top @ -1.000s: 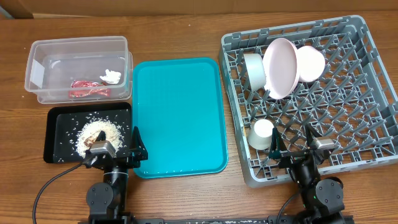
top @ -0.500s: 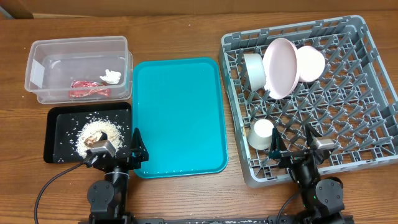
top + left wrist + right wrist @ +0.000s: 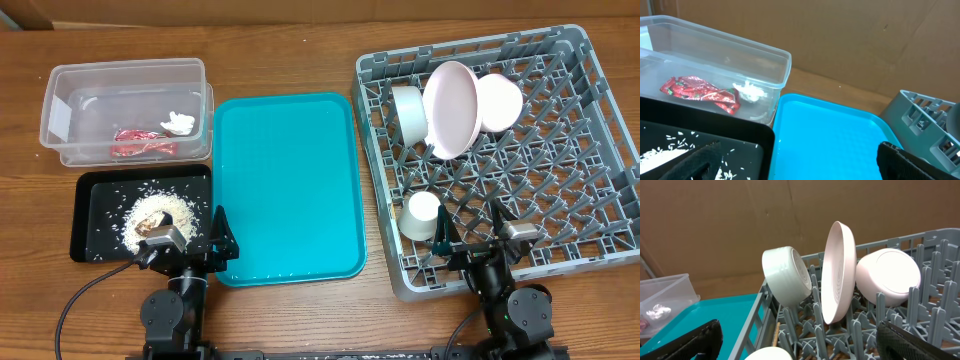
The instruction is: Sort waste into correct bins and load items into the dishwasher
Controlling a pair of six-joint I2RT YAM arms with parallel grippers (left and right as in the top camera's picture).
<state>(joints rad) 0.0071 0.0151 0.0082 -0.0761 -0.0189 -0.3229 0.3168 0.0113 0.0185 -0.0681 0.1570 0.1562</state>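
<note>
Far-left corner: the clear plastic rectangular tub (image 3: 125,70) holds the red crinkled wrapper (image 3: 140,142) and white tissue (image 3: 180,123). The shallow black tray (image 3: 95,248) holds the rice scraps (image 3: 160,212). The left gripper (image 3: 799,155) and right gripper (image 3: 799,327) sit spread and empty along the near edge. The grey pegged rack (image 3: 600,75) holds the dishes (image 3: 450,108). Sorting looks complete; only parking remains.

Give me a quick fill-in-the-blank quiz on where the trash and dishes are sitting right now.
The red crinkled wrapper lies in the ____ plastic tub.
The white rice scraps lie in the shallow ____ tray.
The round pale pink plate stands on edge in the ____ pegged plastic rack.
Missing: clear, black, grey.
</note>
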